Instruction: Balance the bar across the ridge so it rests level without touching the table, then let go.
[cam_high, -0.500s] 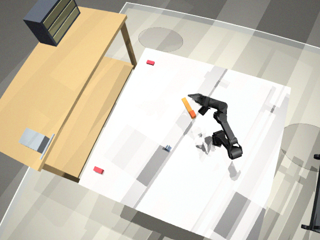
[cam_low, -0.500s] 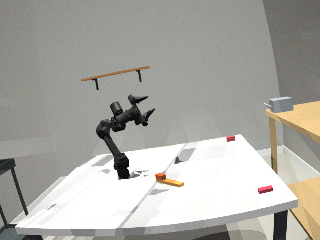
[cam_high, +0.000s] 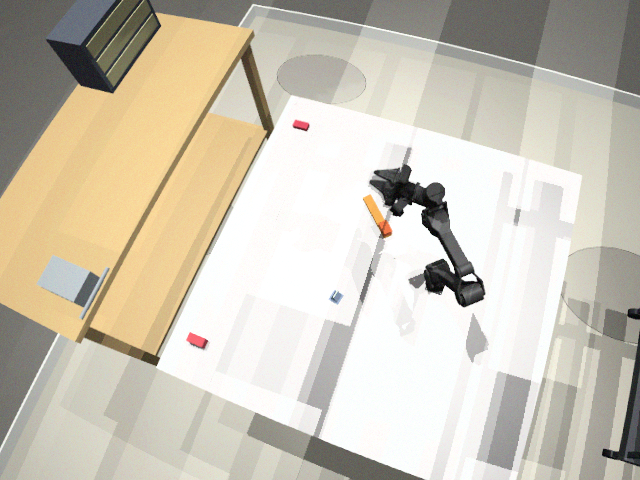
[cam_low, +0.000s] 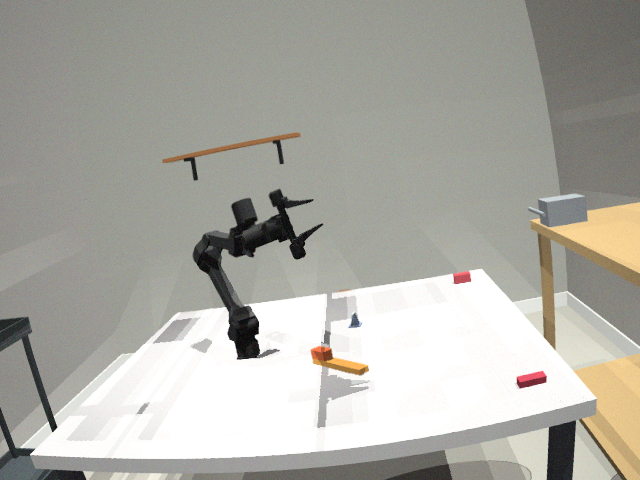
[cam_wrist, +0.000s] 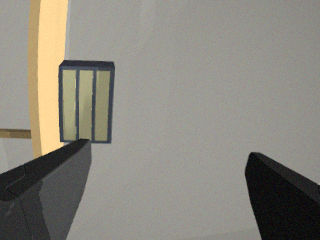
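Observation:
The bar (cam_high: 372, 206) (cam_low: 347, 366) is orange, with a darker red-orange block (cam_high: 384, 228) (cam_low: 321, 353) on one end. It lies on the white table, away from the ridge. The ridge (cam_high: 336, 296) (cam_low: 354, 321) is a small blue-grey peaked piece standing on the table with nothing across it. My gripper (cam_high: 372, 177) (cam_low: 317, 212) (cam_wrist: 171, 156) is open and empty, raised high above the table. Its fingers point outward, well above the bar. Neither the bar nor the ridge shows in the wrist view.
Two red blocks (cam_high: 300, 125) (cam_high: 196, 340) (cam_low: 531, 379) (cam_low: 461, 277) lie near the table's far edge from the arm. A wooden bench (cam_high: 155, 103) (cam_low: 615, 227) stands beyond, holding a dark shelf unit (cam_high: 77, 62) (cam_wrist: 86, 105) and a grey box (cam_high: 67, 279) (cam_low: 563, 210).

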